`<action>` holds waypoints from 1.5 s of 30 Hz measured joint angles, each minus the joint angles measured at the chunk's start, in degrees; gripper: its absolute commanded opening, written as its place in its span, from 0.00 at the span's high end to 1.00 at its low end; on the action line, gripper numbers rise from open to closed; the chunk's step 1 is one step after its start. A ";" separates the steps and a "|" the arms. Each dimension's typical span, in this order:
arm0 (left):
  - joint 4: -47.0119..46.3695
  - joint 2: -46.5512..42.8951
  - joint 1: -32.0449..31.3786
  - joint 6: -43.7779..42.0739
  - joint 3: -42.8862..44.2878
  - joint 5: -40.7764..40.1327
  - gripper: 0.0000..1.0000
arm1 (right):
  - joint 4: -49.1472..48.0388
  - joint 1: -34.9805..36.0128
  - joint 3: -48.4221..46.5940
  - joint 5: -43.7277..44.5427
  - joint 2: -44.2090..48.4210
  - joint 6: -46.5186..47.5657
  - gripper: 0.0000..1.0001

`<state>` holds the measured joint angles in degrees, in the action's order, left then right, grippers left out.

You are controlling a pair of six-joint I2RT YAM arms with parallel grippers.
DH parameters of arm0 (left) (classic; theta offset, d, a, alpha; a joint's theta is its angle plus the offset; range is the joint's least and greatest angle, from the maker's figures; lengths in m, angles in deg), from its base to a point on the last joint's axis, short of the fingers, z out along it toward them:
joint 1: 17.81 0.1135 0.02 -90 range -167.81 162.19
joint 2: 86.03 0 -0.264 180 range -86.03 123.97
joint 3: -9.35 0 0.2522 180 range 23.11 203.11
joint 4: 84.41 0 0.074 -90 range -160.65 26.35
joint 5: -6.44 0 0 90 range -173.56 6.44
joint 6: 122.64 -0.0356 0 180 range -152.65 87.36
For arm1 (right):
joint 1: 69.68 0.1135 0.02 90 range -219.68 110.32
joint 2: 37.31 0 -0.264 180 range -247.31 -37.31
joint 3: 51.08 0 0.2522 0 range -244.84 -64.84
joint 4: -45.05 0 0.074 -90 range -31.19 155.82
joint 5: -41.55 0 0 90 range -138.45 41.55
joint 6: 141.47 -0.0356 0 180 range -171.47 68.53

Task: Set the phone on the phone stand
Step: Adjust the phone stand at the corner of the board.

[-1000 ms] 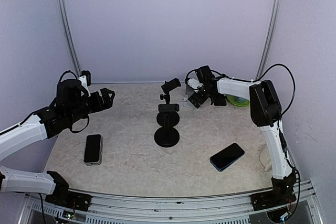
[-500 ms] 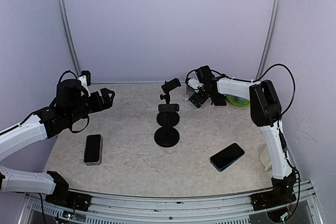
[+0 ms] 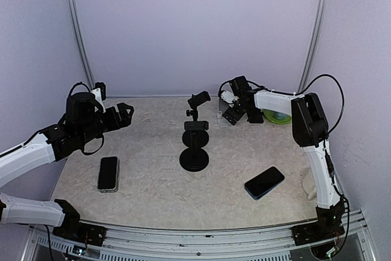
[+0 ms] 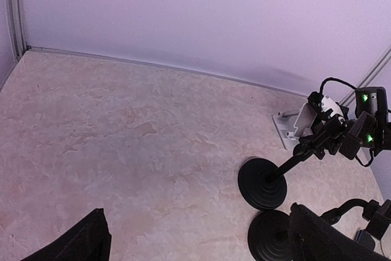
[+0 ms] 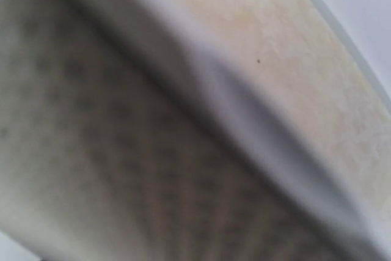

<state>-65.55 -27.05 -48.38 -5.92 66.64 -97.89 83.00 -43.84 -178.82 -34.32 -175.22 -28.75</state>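
Against a second ago, you have almost no change. Only the right gripper (image 3: 233, 113) has edged a little toward the back right, showing more of the white stand (image 3: 218, 115) at the far side of the table (image 3: 153, 200). The left gripper (image 3: 124, 114), both phones and the black stands sit where they were. The left phone (image 3: 108, 173) lies flat near the left front and the right phone (image 3: 264, 182) lies flat and angled near the right front, each well apart from any stand or gripper. The 2 black stands are mid-table, the front stand (image 3: 194, 159) partly covering the rear stand (image 3: 198, 98), whose base you can still see from above. Your left gripper hangs over the left back of the table, its fingers (image 4: 76, 244) spread wide with nothing between them and cut off at the bottom edge of the wrist view. The right gripper's jaws stand apart just beside the white stand, but you can't tell whether they touch it, because the right wrist view is a blur of pale surface showing no fingers. A green dish (image 3: 280, 118) is half hidden behind the right arm.
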 measured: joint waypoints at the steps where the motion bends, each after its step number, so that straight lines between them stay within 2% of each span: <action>1: 0.00 0.04 0.00 0.00 0.00 0.00 0.01 | 0.02 -0.04 0.00 0.07 0.00 0.17 0.00; 16: -0.39 1.51 0.00 0.00 0.07 0.17 0.01 | 0.00 0.55 -0.09 -3.39 0.00 1.81 0.00; 26: -0.42 1.51 0.00 0.04 0.09 0.17 0.01 | 0.20 0.61 -4.22 -3.45 -1.68 0.74 0.00; 45: -0.42 1.51 0.00 0.09 0.09 0.17 0.01 | 0.15 1.11 -3.02 -6.97 -1.81 -1.75 0.00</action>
<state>-65.96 -25.54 -48.38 -5.84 66.72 -97.71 83.15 -42.72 -181.83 -41.30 -177.03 -30.50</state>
